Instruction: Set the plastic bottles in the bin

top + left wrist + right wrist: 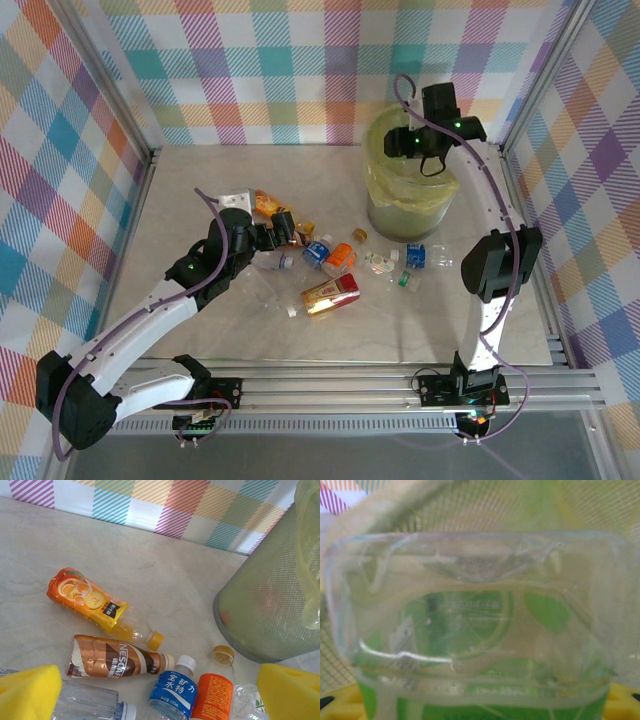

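Note:
Several plastic bottles lie on the table left of the bin [405,205]: an orange juice bottle [87,600], a brown Nescafe bottle [112,662], a blue-labelled water bottle [172,692], an orange-labelled bottle [212,697] and a red-and-gold bottle [330,295]. My left gripper [270,238] hovers open over them, and nothing is between its yellow pads [27,692]. My right gripper [405,143] hangs over the bin's yellow-green bag. A clear bottle with a green label [470,630] sits between its yellow pads [332,700], with the base facing the camera.
The mesh wall of the bin [270,605] stands close to the right of the left gripper. More small bottles [418,255] lie in front of the bin. Checked walls enclose the table on three sides, and an aluminium rail [330,380] runs along the near edge.

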Controlling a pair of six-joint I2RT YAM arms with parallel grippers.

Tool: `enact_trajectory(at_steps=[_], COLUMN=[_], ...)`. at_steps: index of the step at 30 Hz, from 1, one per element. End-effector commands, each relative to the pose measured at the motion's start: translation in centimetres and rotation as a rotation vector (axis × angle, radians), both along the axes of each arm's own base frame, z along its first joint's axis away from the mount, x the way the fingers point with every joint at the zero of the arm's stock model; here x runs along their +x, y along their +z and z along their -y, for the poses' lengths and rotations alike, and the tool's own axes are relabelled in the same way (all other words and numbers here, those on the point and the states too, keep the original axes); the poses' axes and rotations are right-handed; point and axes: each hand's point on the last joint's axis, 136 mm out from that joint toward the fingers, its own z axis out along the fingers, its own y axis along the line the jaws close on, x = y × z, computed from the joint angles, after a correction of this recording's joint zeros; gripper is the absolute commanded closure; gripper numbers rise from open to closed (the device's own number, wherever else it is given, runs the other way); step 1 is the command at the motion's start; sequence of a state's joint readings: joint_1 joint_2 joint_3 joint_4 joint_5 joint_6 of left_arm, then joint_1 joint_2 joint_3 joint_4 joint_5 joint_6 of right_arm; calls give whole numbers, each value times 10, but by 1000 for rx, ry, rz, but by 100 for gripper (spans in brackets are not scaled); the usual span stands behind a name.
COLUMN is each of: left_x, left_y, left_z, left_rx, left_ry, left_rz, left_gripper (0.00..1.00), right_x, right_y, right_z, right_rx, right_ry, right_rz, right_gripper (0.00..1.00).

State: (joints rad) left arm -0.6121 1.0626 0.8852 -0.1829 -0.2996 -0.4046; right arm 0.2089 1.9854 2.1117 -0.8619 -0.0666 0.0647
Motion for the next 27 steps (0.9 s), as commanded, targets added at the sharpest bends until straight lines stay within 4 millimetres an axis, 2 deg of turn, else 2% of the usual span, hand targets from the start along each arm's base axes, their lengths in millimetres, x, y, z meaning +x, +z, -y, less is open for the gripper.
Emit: enact_trajectory(at_steps=[1,7,12,19,22,27], left_x=[-1,-1,-1,0,-1,-1], left_y=[-1,-1,0,-2,-3,-2], left_z=[-6,-6,-7,-7,-7,-9], left_rx=[-6,-7,-4,1,3,8], left_ry=[22,23,27,28,30,39], left_rz=[-2,-5,-3,-8,-9,-9], left_gripper=[0,0,0,0,0,0], right_x=[-4,-5,-6,-9,-12,-20], right_y=[-21,-41,-45,-33,-24,-3], right_z=[-10,-15,-15,-9,-3,5], right_rx=[19,44,42,29,15,5], right_ry=[47,54,51,26,-4,-46], right_rz=[-54,-107,-117,-100,-89,-71], right_gripper=[38,33,23,14,0,0])
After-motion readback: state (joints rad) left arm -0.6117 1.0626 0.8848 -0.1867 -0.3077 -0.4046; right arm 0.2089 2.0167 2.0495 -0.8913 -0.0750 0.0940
